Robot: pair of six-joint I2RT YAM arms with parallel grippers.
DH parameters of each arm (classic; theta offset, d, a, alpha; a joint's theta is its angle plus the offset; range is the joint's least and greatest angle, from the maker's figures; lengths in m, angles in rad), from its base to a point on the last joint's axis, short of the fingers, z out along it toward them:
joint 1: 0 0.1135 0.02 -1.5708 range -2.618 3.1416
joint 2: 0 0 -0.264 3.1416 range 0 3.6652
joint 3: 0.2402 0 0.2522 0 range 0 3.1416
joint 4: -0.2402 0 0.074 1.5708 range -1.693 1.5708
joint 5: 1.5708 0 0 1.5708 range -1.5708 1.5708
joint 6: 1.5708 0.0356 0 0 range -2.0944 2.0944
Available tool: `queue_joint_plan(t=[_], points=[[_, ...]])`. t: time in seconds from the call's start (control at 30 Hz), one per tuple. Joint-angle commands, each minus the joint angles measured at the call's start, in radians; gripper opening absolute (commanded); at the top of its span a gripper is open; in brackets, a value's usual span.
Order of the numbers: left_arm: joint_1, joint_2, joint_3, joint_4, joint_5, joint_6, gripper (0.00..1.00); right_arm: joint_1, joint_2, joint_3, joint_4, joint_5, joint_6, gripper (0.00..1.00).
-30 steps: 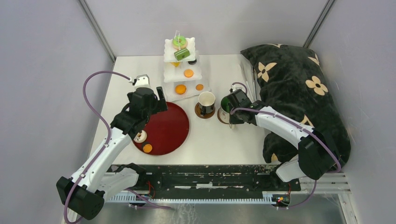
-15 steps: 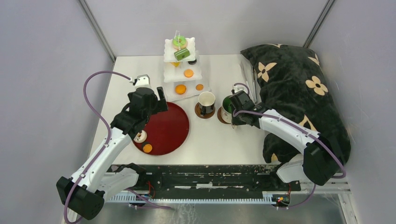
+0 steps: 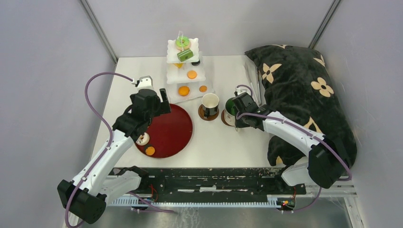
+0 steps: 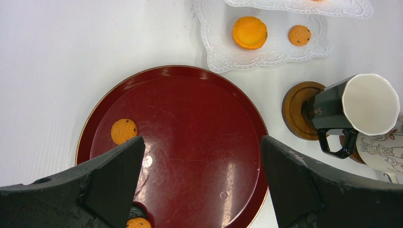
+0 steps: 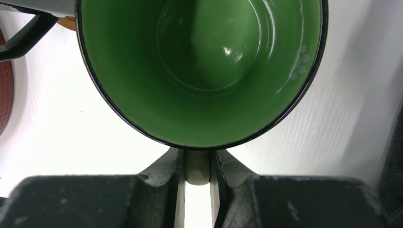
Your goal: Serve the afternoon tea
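The white three-tier stand (image 3: 186, 71) holds a green donut (image 3: 182, 43), a green striped cake (image 3: 185, 55) and orange discs (image 3: 192, 74); its bottom tier shows in the left wrist view (image 4: 266, 52). A dark mug with a white inside (image 3: 210, 104) sits on a brown coaster (image 4: 297, 109). My right gripper (image 5: 197, 171) is shut on the handle of the green-lined mug (image 5: 204, 61), which is over a second coaster (image 3: 224, 119). My left gripper (image 4: 200, 142) is open and empty above the dark red tray (image 4: 190, 142).
The tray holds an orange cookie (image 4: 124, 130) near its left rim and another (image 4: 138, 222) half hidden by my left finger. A black flowered pillow (image 3: 304, 90) fills the right side, close behind my right arm. The table's far edge lies behind the stand.
My right gripper and the green-lined mug shifted slightly to the right a second ago and then held still. The left arm has not moved.
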Motion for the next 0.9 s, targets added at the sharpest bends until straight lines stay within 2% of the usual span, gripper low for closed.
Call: queue_joint_plan(t=[0.0, 0.7, 0.77, 0.87], points=[[0.006, -0.016, 0.015, 0.036, -0.006, -0.043, 0.98, 0.008, -0.013, 0.058, 0.137, 0.024, -0.013, 0.01], [0.006, -0.02, 0.013, 0.033, -0.002, -0.045, 0.98, 0.009, 0.021, 0.024, 0.174, 0.021, 0.02, 0.03], [0.005, -0.019, 0.013, 0.034, -0.003, -0.045, 0.98, 0.008, 0.022, 0.026, 0.167, 0.024, 0.025, 0.15], [0.006, -0.02, 0.012, 0.033, -0.003, -0.042, 0.98, 0.009, 0.017, 0.03, 0.16, 0.026, 0.029, 0.4]])
